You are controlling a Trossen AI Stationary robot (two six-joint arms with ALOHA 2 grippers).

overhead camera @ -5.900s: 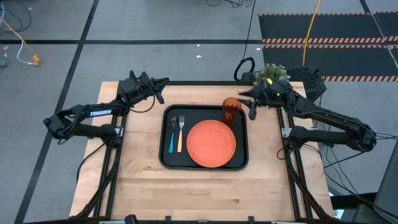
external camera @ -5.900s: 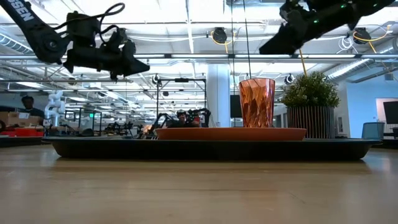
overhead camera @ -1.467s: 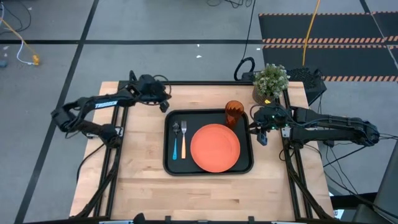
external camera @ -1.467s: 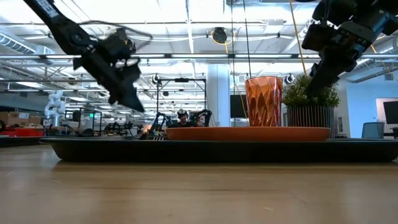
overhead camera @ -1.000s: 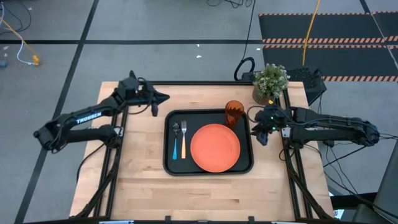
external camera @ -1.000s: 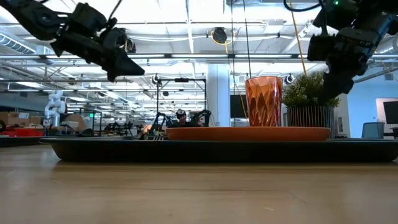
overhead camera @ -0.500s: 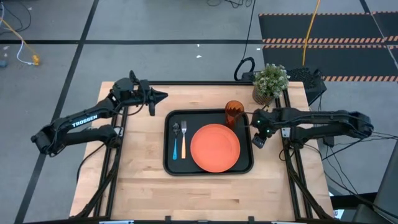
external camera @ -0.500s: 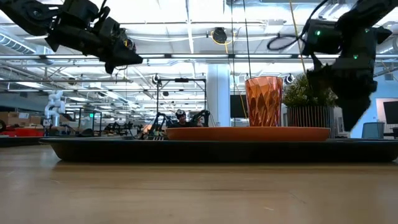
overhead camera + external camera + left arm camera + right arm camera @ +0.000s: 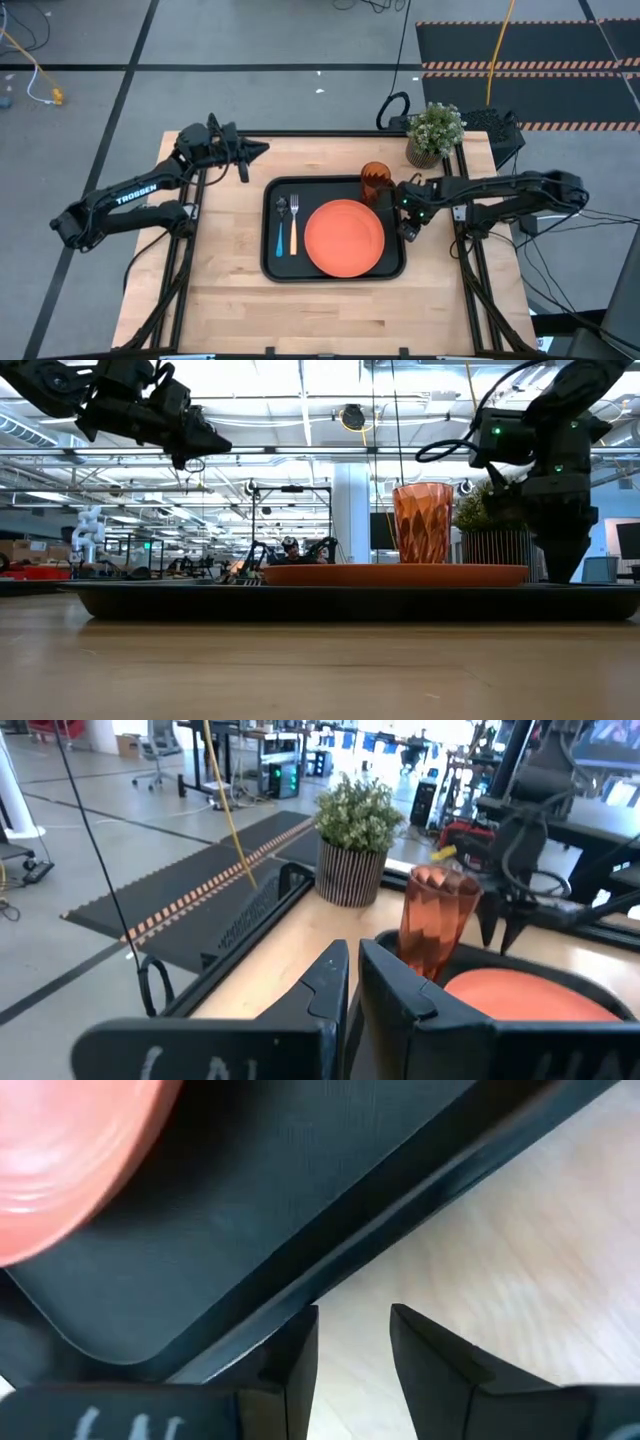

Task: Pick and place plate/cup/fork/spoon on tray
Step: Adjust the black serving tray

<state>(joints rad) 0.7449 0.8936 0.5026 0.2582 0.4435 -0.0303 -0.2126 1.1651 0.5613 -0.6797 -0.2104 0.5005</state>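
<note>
Black tray (image 9: 270, 262) sits mid-table on the light wood table (image 9: 230, 300), holding all four items. Plate (image 9: 343, 237) lies flat on the tray's right half, roughly centred front to back. Cup (image 9: 375, 181) stands upright in the tray's far right corner, just beside the plate's far edge; in the low view the cup (image 9: 417, 523) rises above the plate (image 9: 395, 574). Fork (image 9: 293, 227) and spoon (image 9: 279, 229) lie side by side on the tray's left part, parallel, spoon on the outer side, both left of the plate and not touching it. Right gripper (image 9: 408, 228) is low at the tray's right edge, pointing down; the right wrist view shows its fingers (image 9: 425, 1355) a small gap apart, empty, just outside the tray rim (image 9: 330, 1270), over the wood, with a slice of plate (image 9: 70, 1150) visible. In the low view it hangs right of the cup, in front of the plant (image 9: 500, 530). Left gripper (image 9: 252, 152) is raised over the table's far left corner, well apart from the tray; in the left wrist view its fingers (image 9: 330, 982) are nearly together with only a thin slit, holding nothing. Potted plant (image 9: 433, 130) stands at the table's far right edge, off the tray.
</note>
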